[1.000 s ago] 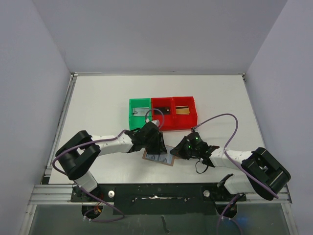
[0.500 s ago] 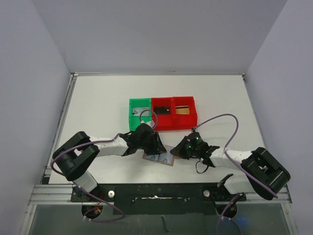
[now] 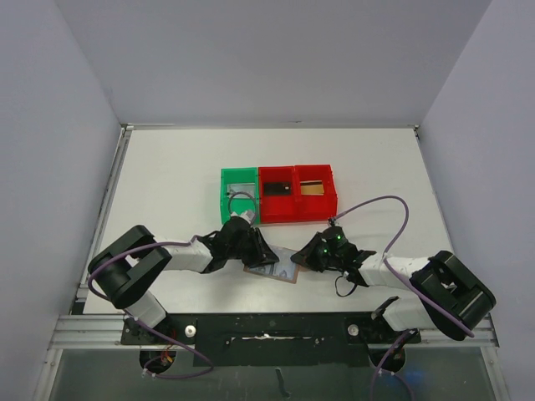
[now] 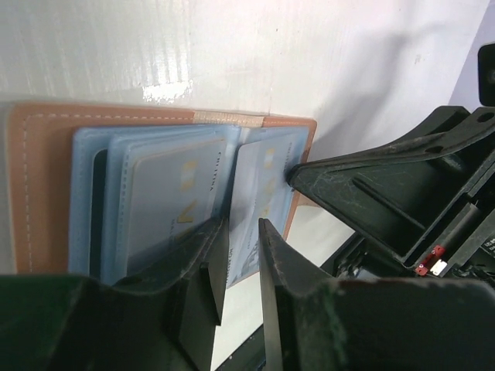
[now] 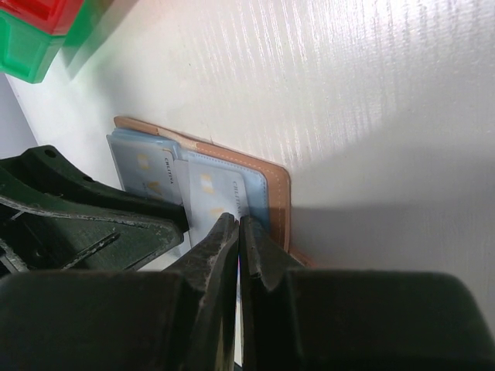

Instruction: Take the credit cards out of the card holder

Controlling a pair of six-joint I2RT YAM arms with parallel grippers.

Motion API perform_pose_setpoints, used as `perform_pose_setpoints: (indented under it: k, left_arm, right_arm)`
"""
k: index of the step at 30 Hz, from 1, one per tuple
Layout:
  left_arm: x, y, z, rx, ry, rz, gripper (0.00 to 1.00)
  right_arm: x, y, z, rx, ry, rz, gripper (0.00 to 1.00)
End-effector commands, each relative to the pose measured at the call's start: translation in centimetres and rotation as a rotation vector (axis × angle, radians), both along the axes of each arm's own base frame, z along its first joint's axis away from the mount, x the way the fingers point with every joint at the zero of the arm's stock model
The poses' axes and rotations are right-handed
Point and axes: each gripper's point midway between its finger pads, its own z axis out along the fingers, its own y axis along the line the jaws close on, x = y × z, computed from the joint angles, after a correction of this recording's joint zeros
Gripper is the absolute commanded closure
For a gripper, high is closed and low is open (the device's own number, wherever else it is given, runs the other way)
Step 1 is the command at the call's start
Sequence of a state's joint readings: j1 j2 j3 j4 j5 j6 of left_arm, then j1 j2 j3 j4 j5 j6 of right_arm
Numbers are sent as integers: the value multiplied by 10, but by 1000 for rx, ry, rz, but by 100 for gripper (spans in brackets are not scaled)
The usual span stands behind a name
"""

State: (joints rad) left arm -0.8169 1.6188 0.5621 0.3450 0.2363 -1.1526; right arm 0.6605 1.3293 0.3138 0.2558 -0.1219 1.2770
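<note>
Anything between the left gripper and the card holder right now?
Nothing visible. The left gripper has its tips right at the blue pockets of the open card holder. The right gripper is at the opposite edge, not in between.

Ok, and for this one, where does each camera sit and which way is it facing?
Top external: above and behind the arms, looking down on the table; both arms show, with the left gripper and right gripper at the card holder.
Left wrist: low on the left arm, facing along its own fingers across the open card holder toward the right gripper.
Right wrist: on the right arm, facing the opposite way, with the green bin beyond.
Shared: both wrist views show the card holder and the other gripper.
</note>
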Motion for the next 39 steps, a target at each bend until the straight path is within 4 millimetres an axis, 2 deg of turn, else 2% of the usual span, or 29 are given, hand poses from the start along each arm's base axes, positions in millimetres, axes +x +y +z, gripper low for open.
perform_pose_setpoints:
  k: [1,5,13,16,24,30,39]
  left_arm:
    - [-11,-14,11,-85,31,-45,81]
    - [-12,-20,16,-132,34,-61,89]
    - [-11,-22,19,-143,24,-69,93]
    - [-11,-23,16,-134,26,-77,100]
    - [-8,-15,9,-79,28,-57,100]
    - [-7,-4,5,8,14,-63,100]
    - [-8,2,5,72,-6,-99,100]
  right_arm:
    - [-32,-28,-41,-140,133,5,100]
    - [-33,-29,-41,-142,133,3,100]
    - [-33,-29,-40,-139,131,3,100]
    - [-32,-28,-38,-137,121,7,100]
    - [-26,-31,-25,-147,77,1,95]
    - [-20,-29,-6,-131,0,19,87]
    - [-13,-1,29,-44,-137,137,85]
